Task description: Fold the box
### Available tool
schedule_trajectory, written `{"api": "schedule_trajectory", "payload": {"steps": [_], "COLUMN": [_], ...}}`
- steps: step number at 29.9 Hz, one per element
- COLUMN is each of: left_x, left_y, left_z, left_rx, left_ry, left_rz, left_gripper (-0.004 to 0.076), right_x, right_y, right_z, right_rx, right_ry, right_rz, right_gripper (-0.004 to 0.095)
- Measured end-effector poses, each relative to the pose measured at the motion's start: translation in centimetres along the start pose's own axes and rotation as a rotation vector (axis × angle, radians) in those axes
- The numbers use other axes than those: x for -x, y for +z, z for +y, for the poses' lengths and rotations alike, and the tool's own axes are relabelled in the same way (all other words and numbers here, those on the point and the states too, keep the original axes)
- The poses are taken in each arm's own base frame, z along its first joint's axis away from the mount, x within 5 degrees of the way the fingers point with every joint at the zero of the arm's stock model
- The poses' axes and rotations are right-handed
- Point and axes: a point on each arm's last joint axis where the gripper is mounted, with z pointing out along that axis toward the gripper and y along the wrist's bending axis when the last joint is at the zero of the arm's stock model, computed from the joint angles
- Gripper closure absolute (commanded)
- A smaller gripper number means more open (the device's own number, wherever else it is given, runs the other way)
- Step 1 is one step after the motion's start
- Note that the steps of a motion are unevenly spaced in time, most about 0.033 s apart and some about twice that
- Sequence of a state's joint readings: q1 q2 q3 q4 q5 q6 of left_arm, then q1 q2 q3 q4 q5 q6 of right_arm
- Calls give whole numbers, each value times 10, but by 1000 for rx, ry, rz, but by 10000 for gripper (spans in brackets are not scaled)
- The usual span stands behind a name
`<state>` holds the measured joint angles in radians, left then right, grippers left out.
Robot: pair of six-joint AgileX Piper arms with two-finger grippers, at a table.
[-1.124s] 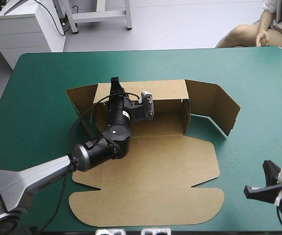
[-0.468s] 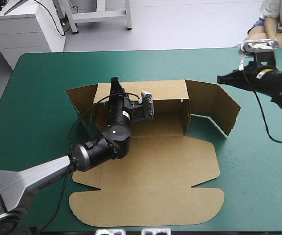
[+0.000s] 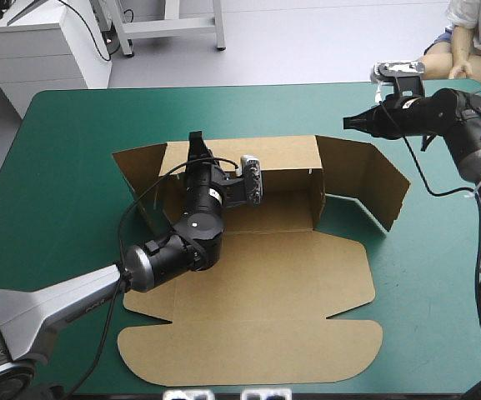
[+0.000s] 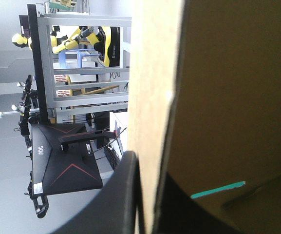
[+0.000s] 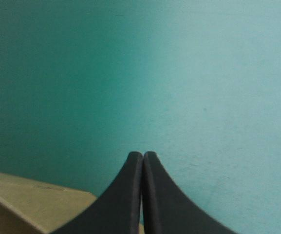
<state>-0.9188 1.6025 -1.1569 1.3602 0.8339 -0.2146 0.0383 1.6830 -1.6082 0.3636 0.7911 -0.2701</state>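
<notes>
The brown box (image 3: 257, 283) lies in the middle of the table with its lid flat toward the front edge. Its back wall stands raised, and an angled side flap (image 3: 365, 179) sticks out on the right. My left gripper (image 3: 195, 143) sits at the left end of the back wall's top edge. In the left wrist view the left gripper (image 4: 149, 163) is shut on the board (image 4: 155, 97), one black finger on each face. My right gripper (image 3: 350, 123) hovers beyond the right flap, pointing left. The right wrist view shows the right gripper (image 5: 142, 155) shut and holding nothing, with a board corner (image 5: 33, 204) under it.
Bare teal-green cover (image 3: 65, 167) stretches on the left of the box, and more of it (image 3: 440, 250) lies on the right under the right arm. The table's far edge (image 3: 223, 88) runs just behind the box.
The right arm swung from the front right corner up to the far right, then moved left toward the box's right flap. The left arm and the box have not moved.
</notes>
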Motion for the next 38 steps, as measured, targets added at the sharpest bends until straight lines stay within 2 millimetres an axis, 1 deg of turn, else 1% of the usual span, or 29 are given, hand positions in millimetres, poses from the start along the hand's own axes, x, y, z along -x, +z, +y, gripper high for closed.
{"api": "schedule_trajectory", "payload": {"steps": [4, 8, 12, 17, 21, 25, 29, 31, 33, 35, 38], "left_x": [0, 0, 0, 0, 0, 0, 0, 0, 0, 0, 0], "left_y": [0, 0, 0, 0, 0, 0, 0, 0, 0, 0, 0], "left_z": [0, 0, 0, 0, 0, 0, 0, 0, 0, 0, 0], "left_rx": [-1, -2, -2, -2, -2, -2, -2, -2, -2, -2, -2], "left_ry": [-1, -2, -2, -2, -2, -2, -2, -2, -2, 2, -3], "left_rz": [0, 0, 0, 0, 0, 0, 0, 0, 0, 0, 0], "left_gripper": [732, 732, 732, 732, 732, 732, 732, 732, 732, 732, 732], "right_x": [-7, -16, -25, -32, -34, -42, -60, -69, -82, -91, -96], "right_y": [-1, -2, -5, -8, -12, -18, -25, -22, -13, -5, 0], "right_z": [8, 11, 14, 19, 24, 28, 30, 29, 28, 30, 33], "right_rx": [91, 133, 176, 239, 282, 301, 305, 308, 328, 364, 417], "right_ry": [-69, -105, -119, -107, -94, -96, -129, -149, -161, -166, -166], "right_rz": [78, 168, 268, 350, 355, 324, 295, 285, 283, 260, 212], "right_gripper": [928, 928, 927, 928, 927, 926, 926, 928, 928, 926, 926]}}
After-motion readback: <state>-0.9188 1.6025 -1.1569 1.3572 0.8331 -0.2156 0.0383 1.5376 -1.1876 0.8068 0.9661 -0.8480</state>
